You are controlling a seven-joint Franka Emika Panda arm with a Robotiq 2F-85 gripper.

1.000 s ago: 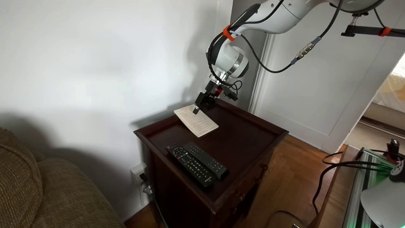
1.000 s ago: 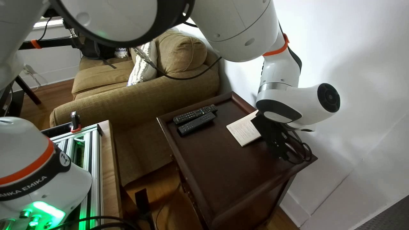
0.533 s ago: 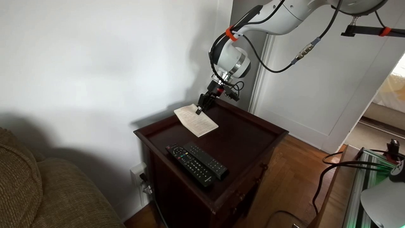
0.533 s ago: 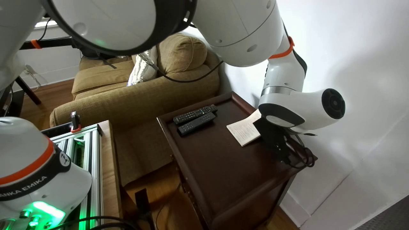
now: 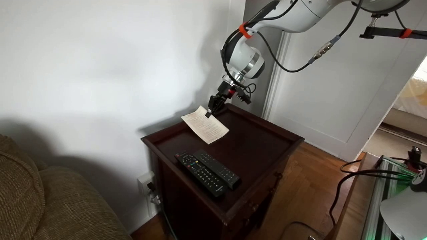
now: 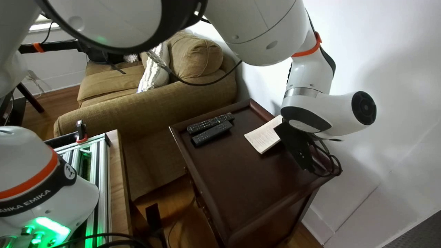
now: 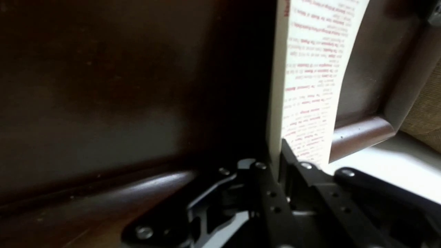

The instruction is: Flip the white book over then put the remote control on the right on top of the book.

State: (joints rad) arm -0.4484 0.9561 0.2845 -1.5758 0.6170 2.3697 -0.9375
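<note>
Over a dark cabinet (image 5: 260, 143), claw (image 7: 275, 160) clamped on white book (image 5: 205, 126), blurred print (image 7: 311, 69) cropped in wrist view

A dark reddish-brown wooden cabinet (image 5: 260, 143) is bordered along its top by a raised rim (image 5: 267, 122). Toward one side of it, a black remote with coloured buttons (image 5: 200, 174) is laid face up, and a plainer black remote (image 5: 218, 168) is set just beside it, nearly parallel. The top is touched by the tilted white book (image 5: 206, 127).
</note>
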